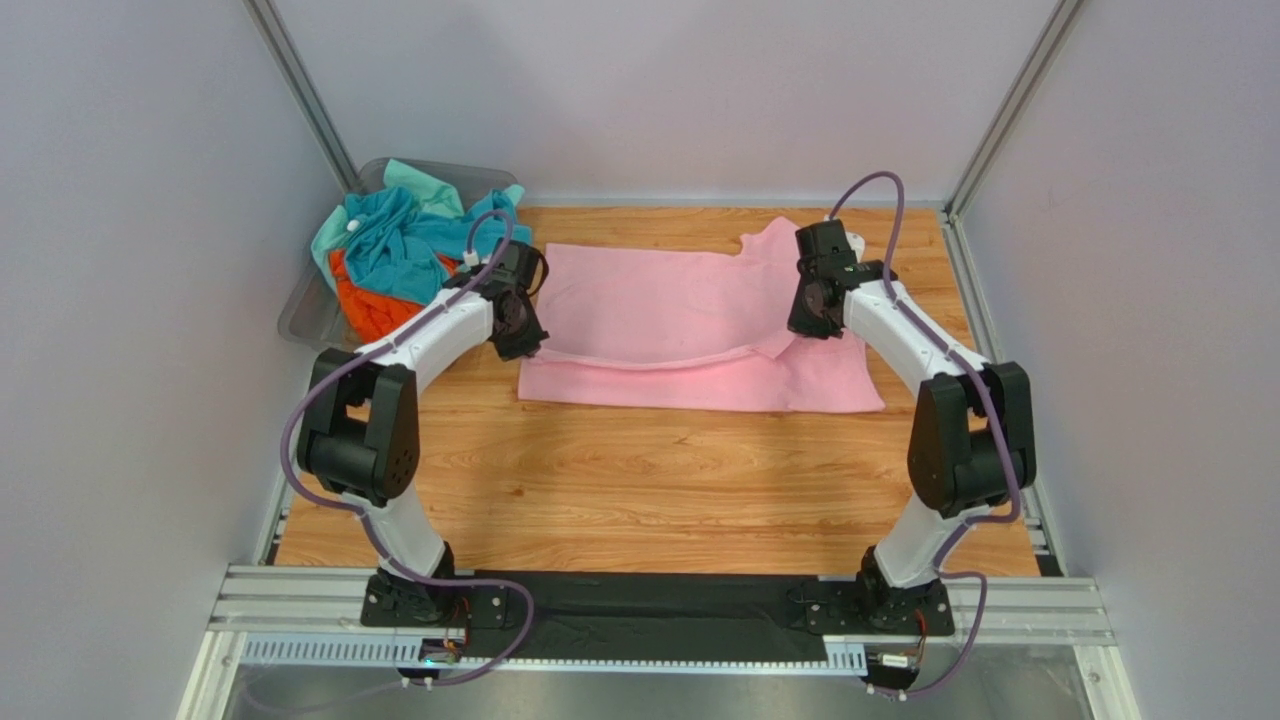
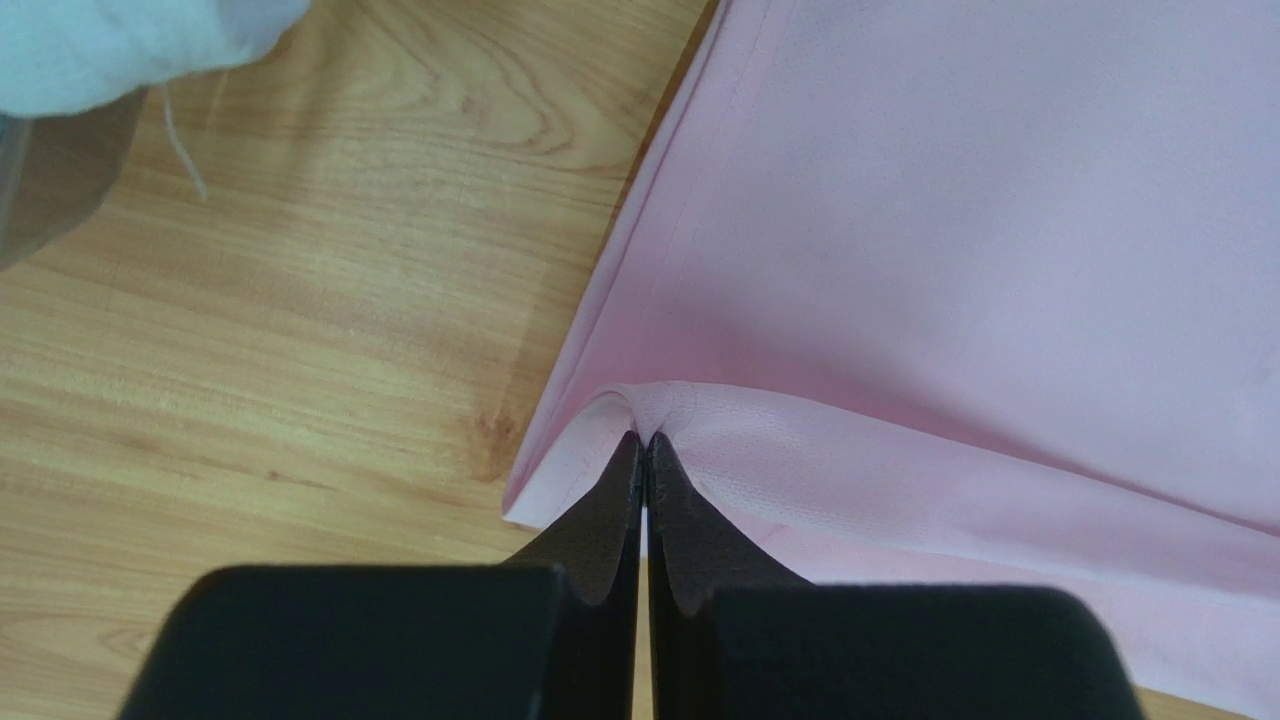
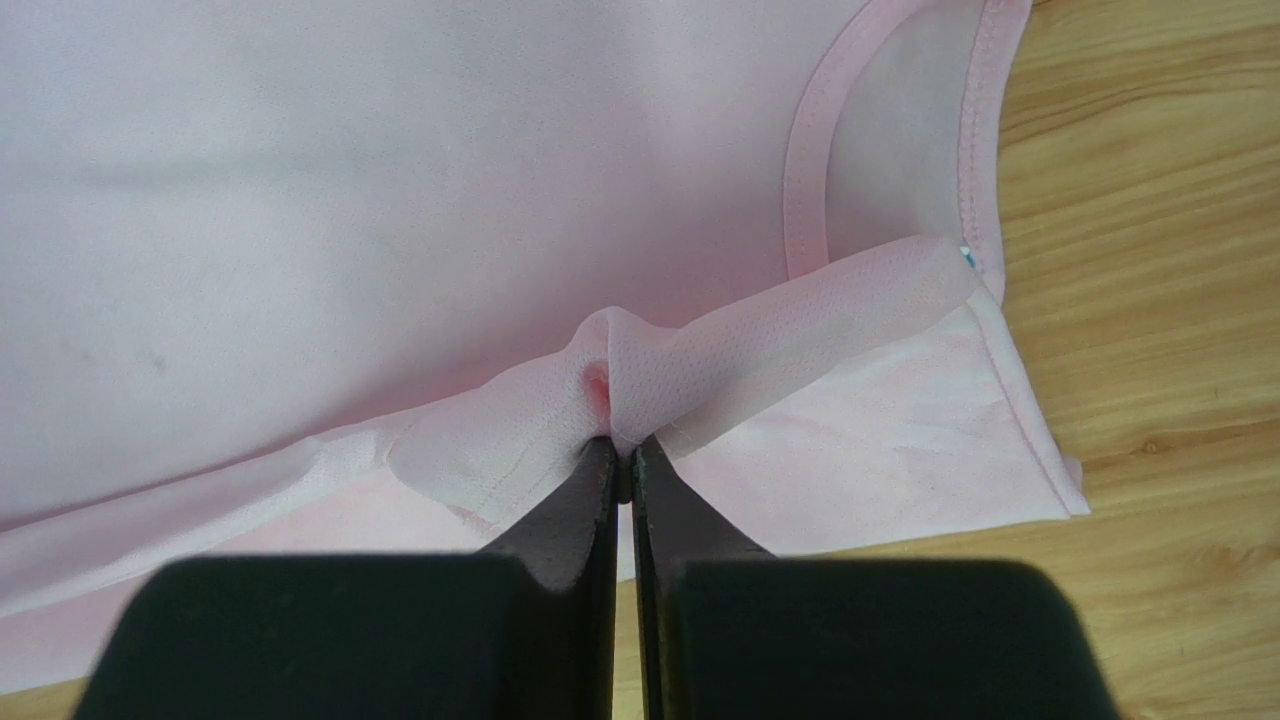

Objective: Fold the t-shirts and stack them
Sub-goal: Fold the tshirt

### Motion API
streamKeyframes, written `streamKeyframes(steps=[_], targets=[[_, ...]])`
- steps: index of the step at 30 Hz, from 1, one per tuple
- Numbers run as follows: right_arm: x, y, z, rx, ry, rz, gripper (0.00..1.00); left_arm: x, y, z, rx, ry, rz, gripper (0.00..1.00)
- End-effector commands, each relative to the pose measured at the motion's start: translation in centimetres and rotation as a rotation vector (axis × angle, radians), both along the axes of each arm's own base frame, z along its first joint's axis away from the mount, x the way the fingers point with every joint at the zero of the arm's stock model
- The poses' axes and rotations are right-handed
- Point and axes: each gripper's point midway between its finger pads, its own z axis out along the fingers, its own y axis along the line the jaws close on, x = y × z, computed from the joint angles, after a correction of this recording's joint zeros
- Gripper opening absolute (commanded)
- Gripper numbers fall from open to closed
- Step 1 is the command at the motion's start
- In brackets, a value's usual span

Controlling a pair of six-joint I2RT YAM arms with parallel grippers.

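2 arms are seen from above, reaching across the wooden table (image 1: 646, 480) to a pink shirt (image 1: 699, 323) that is spread sideways over the far half of the table. 1 layer of the shirt is raised and lies over a lower layer, whose near edge shows beneath it. The left gripper (image 1: 525, 342) is set at the shirt's left end and the right gripper (image 1: 806, 321) at its right end. A grey bin (image 1: 305, 318) is placed at the far left corner and is heaped with a teal shirt (image 1: 394, 248), a mint shirt (image 1: 428, 188) and an orange shirt (image 1: 376, 311). From the left wrist, the jaws are seen pressed together on a pinch of pink cloth at the shirt's left edge, where the fabric is gathered into a small peak. Bare wood is shown to the left, and a corner of the bin with pale cloth over it is caught at the upper left. From the right wrist, the jaws are seen closed on a ridge of folded pink cloth just below the collar (image 3: 801, 150), which curves at the upper right. Wood is shown past the shirt's right edge.
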Motion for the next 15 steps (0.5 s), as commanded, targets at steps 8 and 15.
streamKeyframes(steps=[8,15], targets=[[6.1,-0.3,-0.2,0.025,-0.043,-0.022,0.32,3.5,0.9,1.2,0.063,-0.030,0.022,0.39],[4.5,0.3,1.7,0.072,-0.065,0.002,0.80,2.8,-1.4,4.7,-0.035,-0.112,-0.074,0.99]])
